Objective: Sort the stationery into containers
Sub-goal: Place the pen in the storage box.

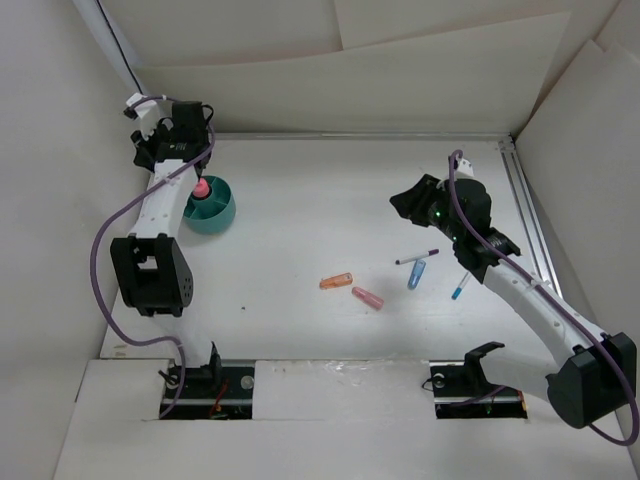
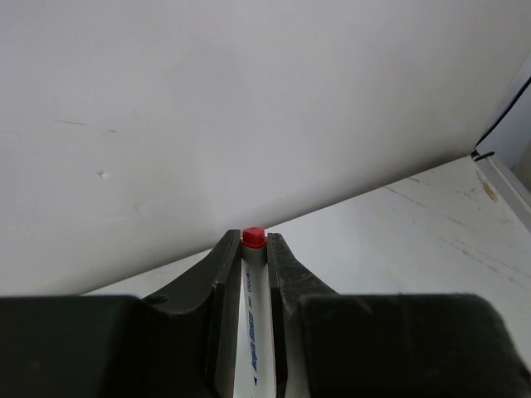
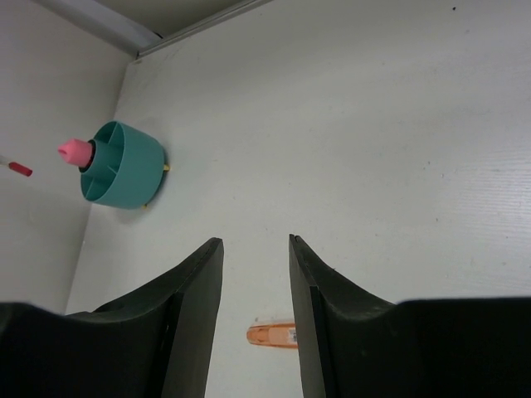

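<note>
a white worktop (image 1: 300,220) boxed in by plain white walls (image 1: 350,90), a metal rail (image 1: 527,215) along its right edge, under soft even light.

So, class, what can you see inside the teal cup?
A pink piece stands inside the teal cup, poking above its rim. Nothing else shows over the rim. The cup's wall and the left arm hide much of the inside, so anything lying low cannot be seen.

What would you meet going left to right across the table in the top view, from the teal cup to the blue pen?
teal cup → orange piece → loose pink piece → purple-tipped pen → blue pen. The light-blue piece lies within the purple-tipped pen's span, so it is left out.
</note>
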